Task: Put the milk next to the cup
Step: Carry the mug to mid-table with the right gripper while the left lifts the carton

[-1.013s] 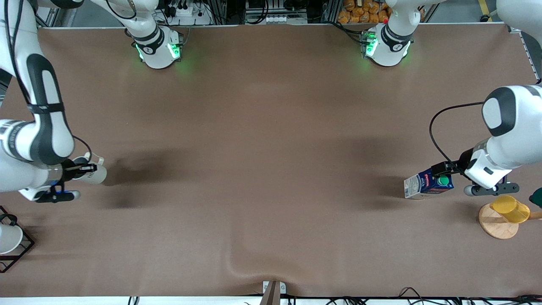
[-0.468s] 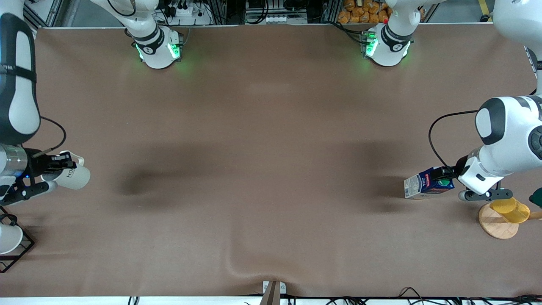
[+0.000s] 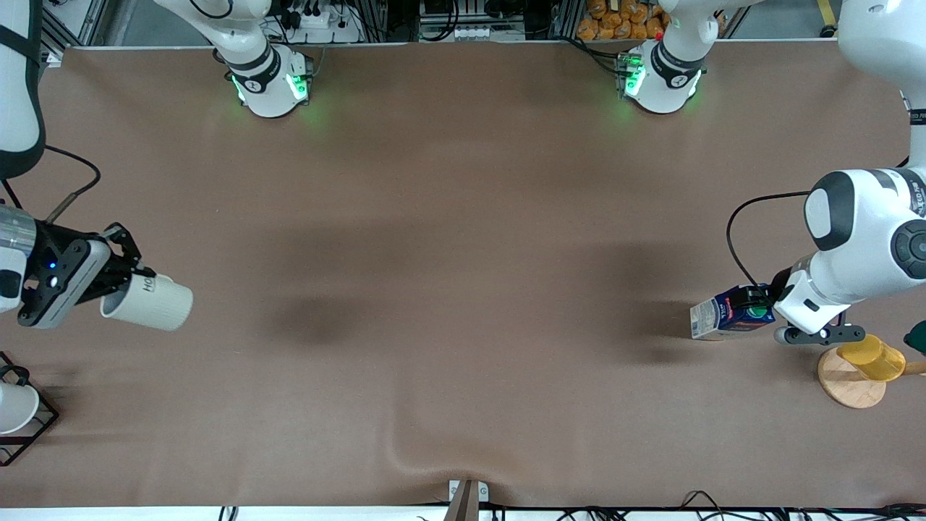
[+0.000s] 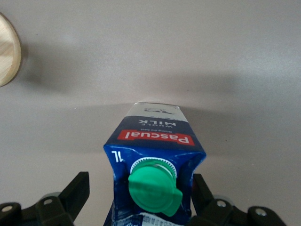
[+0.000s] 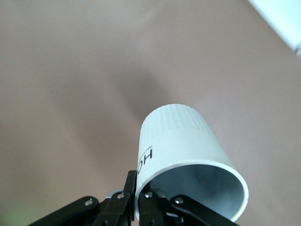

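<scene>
The milk point(image 3: 727, 312), a dark-blue carton with a green cap and red label band, stands on the table near the left arm's end. My left gripper point(image 3: 759, 307) is open with its jaws on either side of the carton's top; in the left wrist view the milk point(image 4: 153, 150) fills the space between the fingers of the left gripper point(image 4: 138, 188). My right gripper point(image 3: 119, 286) is shut on the rim of the cream cup point(image 3: 148, 302) and holds it tilted on its side above the table at the right arm's end. The right wrist view shows the cup point(image 5: 178, 141) and the right gripper point(image 5: 137, 197) pinching its rim.
A yellow cup point(image 3: 872, 356) hangs on a round wooden stand point(image 3: 846, 391) beside the milk, nearer the front camera. A plain white cup point(image 3: 14, 409) sits in a black wire rack point(image 3: 36, 427) at the right arm's end. The wooden stand's edge point(image 4: 7, 49) shows in the left wrist view.
The right gripper has turned and swung the cup outward over the table, cup still in its grip. The left arm has settled a little closer over the milk; the milk has not moved.
</scene>
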`<action>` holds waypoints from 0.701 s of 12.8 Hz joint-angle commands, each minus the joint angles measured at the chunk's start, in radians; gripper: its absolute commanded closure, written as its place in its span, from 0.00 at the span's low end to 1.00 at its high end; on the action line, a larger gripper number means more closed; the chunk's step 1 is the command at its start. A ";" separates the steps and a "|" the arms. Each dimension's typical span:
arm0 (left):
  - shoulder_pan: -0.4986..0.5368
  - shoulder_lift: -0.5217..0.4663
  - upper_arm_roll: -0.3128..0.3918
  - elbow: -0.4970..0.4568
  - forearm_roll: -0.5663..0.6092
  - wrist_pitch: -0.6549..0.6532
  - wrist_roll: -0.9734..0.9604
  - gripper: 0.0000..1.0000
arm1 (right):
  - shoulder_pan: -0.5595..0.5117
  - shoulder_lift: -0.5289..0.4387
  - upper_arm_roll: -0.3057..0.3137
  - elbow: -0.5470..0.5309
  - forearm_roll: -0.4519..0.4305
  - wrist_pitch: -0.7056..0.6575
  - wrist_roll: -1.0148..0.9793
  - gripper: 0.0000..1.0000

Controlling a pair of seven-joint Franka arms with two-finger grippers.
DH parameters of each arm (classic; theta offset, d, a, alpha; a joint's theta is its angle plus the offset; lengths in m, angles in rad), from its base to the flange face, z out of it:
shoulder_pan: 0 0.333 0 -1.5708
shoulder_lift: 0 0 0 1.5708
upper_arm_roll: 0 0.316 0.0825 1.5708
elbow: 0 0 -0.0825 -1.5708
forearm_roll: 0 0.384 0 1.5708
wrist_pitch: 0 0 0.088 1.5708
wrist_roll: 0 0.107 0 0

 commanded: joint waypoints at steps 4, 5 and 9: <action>0.002 -0.007 -0.006 0.019 0.017 -0.010 0.002 0.44 | 0.313 0.088 0.001 0.004 -0.158 0.206 -0.015 1.00; 0.002 -0.025 -0.007 0.020 0.017 -0.019 -0.001 0.44 | 0.352 0.123 0.001 0.004 -0.178 0.234 -0.015 1.00; 0.003 -0.099 -0.023 0.065 0.016 -0.190 -0.004 0.44 | 0.545 0.240 -0.002 0.005 -0.241 0.395 0.027 1.00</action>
